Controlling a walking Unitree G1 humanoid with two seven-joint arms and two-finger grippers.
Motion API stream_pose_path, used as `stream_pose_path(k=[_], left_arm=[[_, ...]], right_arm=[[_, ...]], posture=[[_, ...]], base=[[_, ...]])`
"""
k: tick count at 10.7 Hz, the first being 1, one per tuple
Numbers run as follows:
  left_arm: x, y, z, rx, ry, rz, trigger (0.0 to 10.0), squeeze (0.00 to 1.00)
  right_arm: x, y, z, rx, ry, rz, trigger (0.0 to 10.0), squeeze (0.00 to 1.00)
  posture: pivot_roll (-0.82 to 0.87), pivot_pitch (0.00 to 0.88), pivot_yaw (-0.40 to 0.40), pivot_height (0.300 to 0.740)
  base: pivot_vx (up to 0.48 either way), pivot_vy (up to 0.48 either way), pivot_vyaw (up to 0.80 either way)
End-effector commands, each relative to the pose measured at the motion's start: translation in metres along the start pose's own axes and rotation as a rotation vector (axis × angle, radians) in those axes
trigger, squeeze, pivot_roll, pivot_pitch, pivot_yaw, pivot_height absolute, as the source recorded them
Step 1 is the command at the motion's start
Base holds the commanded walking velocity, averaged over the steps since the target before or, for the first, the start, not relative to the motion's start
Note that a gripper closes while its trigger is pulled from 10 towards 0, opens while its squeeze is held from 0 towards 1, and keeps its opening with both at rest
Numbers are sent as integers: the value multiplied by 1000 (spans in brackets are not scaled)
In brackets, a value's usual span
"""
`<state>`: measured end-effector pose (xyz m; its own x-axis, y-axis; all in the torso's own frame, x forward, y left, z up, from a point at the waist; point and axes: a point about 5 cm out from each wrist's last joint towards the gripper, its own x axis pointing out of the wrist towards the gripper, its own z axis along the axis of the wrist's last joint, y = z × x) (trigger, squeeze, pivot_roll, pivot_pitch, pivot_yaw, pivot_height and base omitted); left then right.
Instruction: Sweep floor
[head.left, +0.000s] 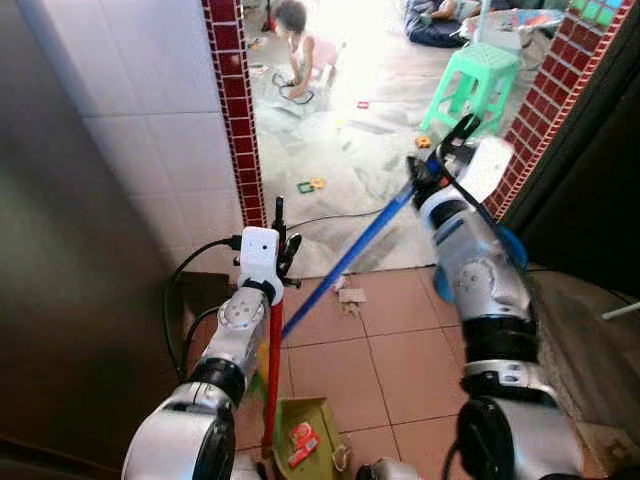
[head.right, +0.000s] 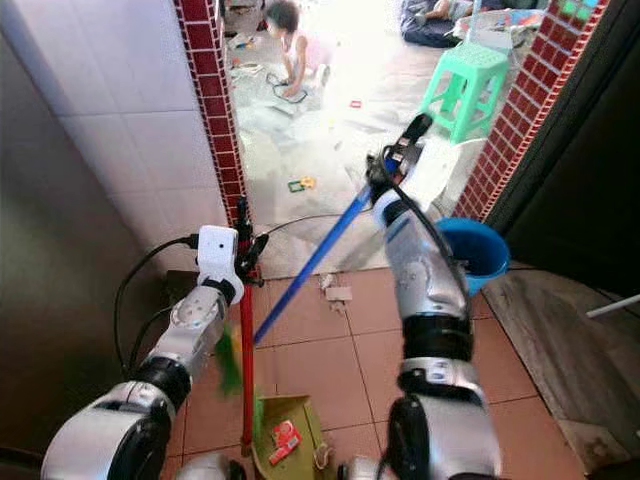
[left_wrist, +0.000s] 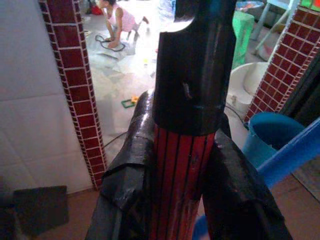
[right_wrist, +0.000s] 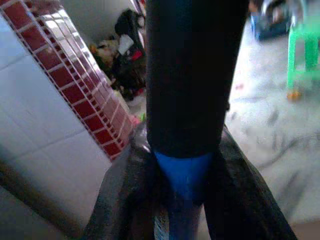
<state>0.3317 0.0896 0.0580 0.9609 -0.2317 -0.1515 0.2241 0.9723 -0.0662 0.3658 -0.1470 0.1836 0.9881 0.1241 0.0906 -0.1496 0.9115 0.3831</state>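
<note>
My left gripper (head.left: 281, 243) is shut on the red handle (head.left: 273, 360) of an upright dustpan; its black grip (left_wrist: 192, 75) rises between the fingers (left_wrist: 125, 180). The green dustpan (head.left: 300, 428) rests on the floor tiles below, holding a red wrapper (head.left: 303, 440). My right gripper (head.left: 440, 160) is shut on the blue broom handle (head.left: 350, 255), which slants down to the left toward the floor. Its black end (right_wrist: 192, 75) sits between the fingers (right_wrist: 245, 200). A scrap of paper litter (head.left: 351, 297) lies on the tiles near the doorway.
A red-brick pillar (head.left: 233, 110) and white tiled wall stand left, a brick wall (head.left: 555, 90) right. A blue bucket (head.right: 475, 250) sits by my right arm. Beyond the doorway are a green stool (head.left: 470, 85), scattered toys (head.left: 310, 185), a cable and a crouching child (head.left: 300, 45).
</note>
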Motion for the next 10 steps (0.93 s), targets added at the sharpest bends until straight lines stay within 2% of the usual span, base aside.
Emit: stream_pose_path(k=[1, 2, 3, 4, 5, 7, 9, 10], left_arm=[[1, -4, -1, -64, 5, 33, 10000, 0], [1, -3, 1, -43, -7, 37, 10000, 0], [1, -3, 4, 6, -43, 44, 10000, 0], [1, -2, 10, 46, -91, 45, 10000, 0], [3, 3, 17, 77, -136, 71, 10000, 0], [2, 7, 24, 125, -193, 62, 10000, 0], [0, 10, 21, 152, -186, 66, 10000, 0], [1, 2, 19, 182, -181, 8, 10000, 0]], right_arm=[[1, 10, 38, -176, -185, 81, 10000, 0], [0, 7, 40, -227, -195, 74, 10000, 0], [-3, -3, 32, -284, -155, 37, 10000, 0], [-9, -16, 8, -330, -56, -11, 10000, 0], [-15, -19, -16, -345, 15, -2, 10000, 0], [-25, -23, -47, -383, 137, -14, 10000, 0], [-33, -27, -60, -431, 197, -66, 10000, 0], [-36, -32, -63, -458, 205, -104, 10000, 0]], posture=[[-54, 0, -21, 740], [-58, 0, -19, 740], [-60, 0, -19, 740], [-60, 0, -21, 740], [-60, 0, -21, 740], [-53, 0, -19, 740], [-56, 0, -14, 740], [-56, 0, -13, 740]], base=[[0, 0, 0], [0, 0, 0], [0, 0, 0], [0, 0, 0], [0, 0, 0], [0, 0, 0], [0, 0, 0], [0, 0, 0]])
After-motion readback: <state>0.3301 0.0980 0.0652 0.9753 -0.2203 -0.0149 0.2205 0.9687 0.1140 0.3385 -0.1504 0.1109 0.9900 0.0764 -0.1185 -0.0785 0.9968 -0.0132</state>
